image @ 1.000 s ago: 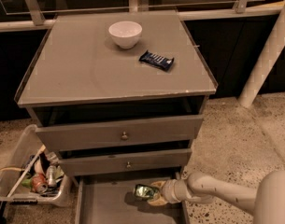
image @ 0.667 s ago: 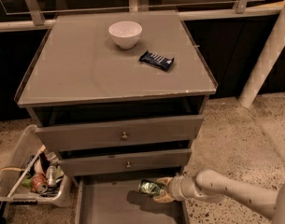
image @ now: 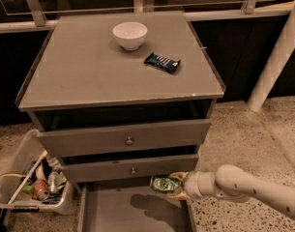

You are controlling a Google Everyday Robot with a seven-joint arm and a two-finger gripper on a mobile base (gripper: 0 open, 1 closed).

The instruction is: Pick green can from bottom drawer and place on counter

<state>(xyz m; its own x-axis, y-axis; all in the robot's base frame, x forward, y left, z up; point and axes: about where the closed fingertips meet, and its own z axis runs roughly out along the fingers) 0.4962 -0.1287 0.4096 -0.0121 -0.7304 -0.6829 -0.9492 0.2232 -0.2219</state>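
I hold my gripper (image: 178, 186) above the open bottom drawer (image: 113, 215), jaws clamped on the green can (image: 163, 183). The counter (image: 89, 71) carries a bowl (image: 130, 34) and a wrapper (image: 162, 62).

White bowl (image: 130, 35), dark snack bar (image: 162, 62), bin (image: 15, 164) of litter

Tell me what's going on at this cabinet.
The robot's gripper, reaching in from the right, is shut on the green can and holds it well above the floor of the open bottom drawer. The can is not yet on the counter, where a white bowl and a dark snack bar sit.
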